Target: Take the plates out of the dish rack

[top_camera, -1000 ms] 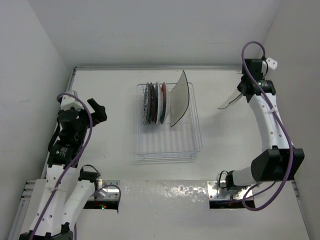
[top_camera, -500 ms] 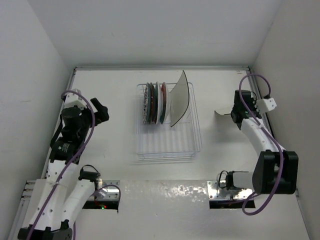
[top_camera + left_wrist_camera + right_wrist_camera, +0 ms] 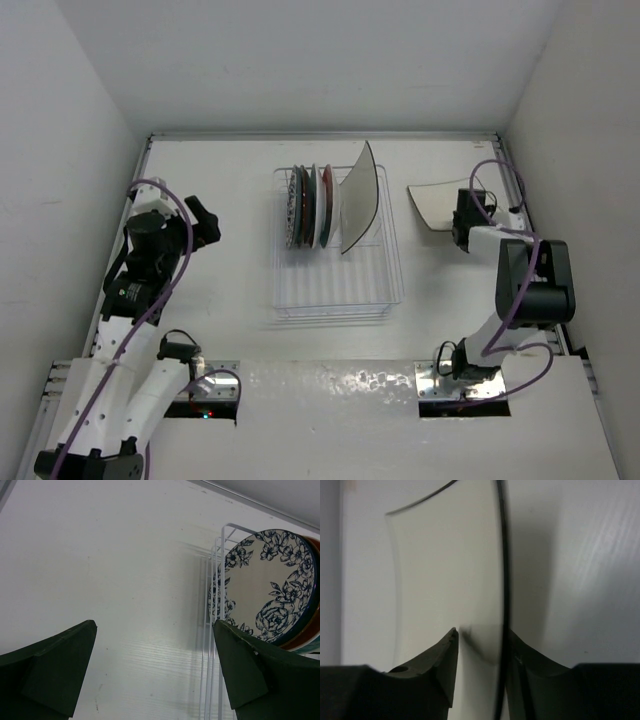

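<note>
To the right of the dish rack point(image 3: 390, 285), the right gripper point(image 3: 482, 637) straddles the dark rim of a pale square plate point(image 3: 430, 203) that is still tilted, its near edge raised off the table point(image 3: 230, 160). Its fingers stand slightly apart, and I cannot tell whether they pinch the rim. It should free the rim fully, then back straight out so the plate is not dragged. Left of the rack, the left gripper point(image 3: 155, 675) hangs spread wide, holding nothing. In the rack stand the round plates point(image 3: 308, 205), the floral one point(image 3: 265, 580) leftmost, and a second square plate point(image 3: 358, 200) leaning on their right. Nothing crowds the retreat.
</note>
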